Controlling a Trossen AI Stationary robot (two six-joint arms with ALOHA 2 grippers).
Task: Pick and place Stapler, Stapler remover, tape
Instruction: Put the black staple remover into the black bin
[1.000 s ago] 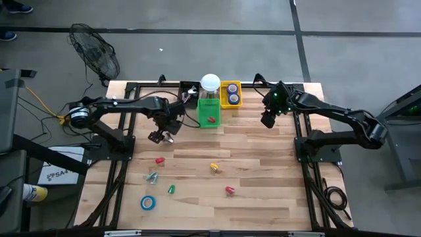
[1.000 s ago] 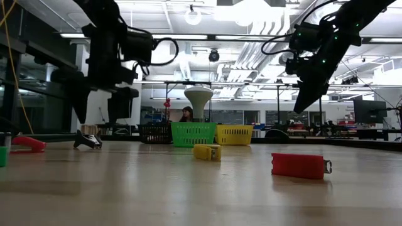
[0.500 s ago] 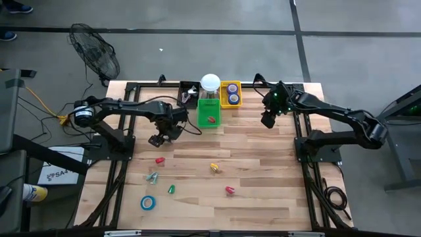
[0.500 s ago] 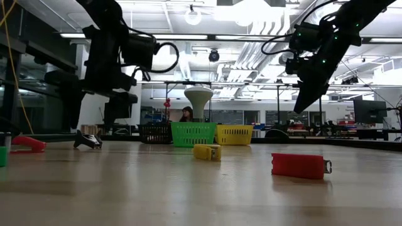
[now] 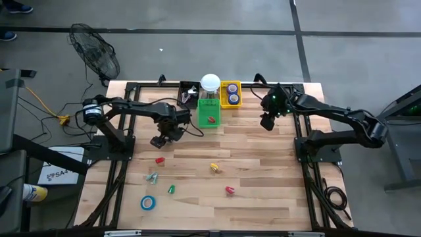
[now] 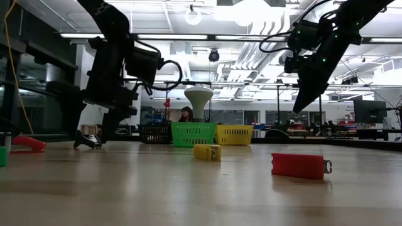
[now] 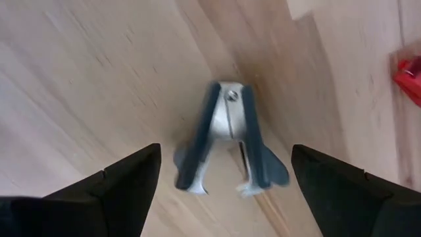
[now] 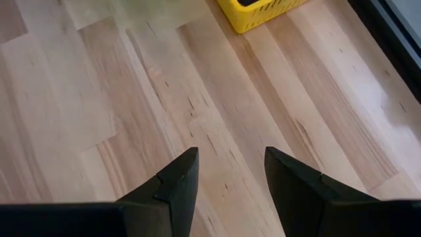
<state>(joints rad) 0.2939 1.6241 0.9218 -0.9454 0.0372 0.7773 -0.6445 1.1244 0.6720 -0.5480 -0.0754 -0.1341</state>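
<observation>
A dark staple remover (image 7: 227,141) with metal claws lies flat on the wooden table (image 5: 263,171). My left gripper (image 7: 223,178) hangs over it, pointing down, open wide, one finger on each side and clear of it; the low view shows the gripper (image 6: 90,125) just above the remover (image 6: 88,140). My right gripper (image 5: 266,122) hovers open above bare wood near the yellow basket (image 8: 263,10), with nothing between its fingers. A blue tape roll (image 5: 148,203) lies flat near the front left. Small red (image 5: 159,160) and yellow (image 5: 215,168) staplers lie mid-table.
At the far edge stand a black basket (image 5: 189,93), a green basket (image 5: 209,112) with a red item inside, and the yellow basket (image 5: 230,94) holding blue rolls; a white jar (image 5: 210,82) stands behind. More small items (image 5: 171,189) and a red stapler (image 5: 229,190) lie near the front.
My left gripper has come down toward the staple remover, still open wide, and now straddles it close above the table. The remover has stayed where it was.
</observation>
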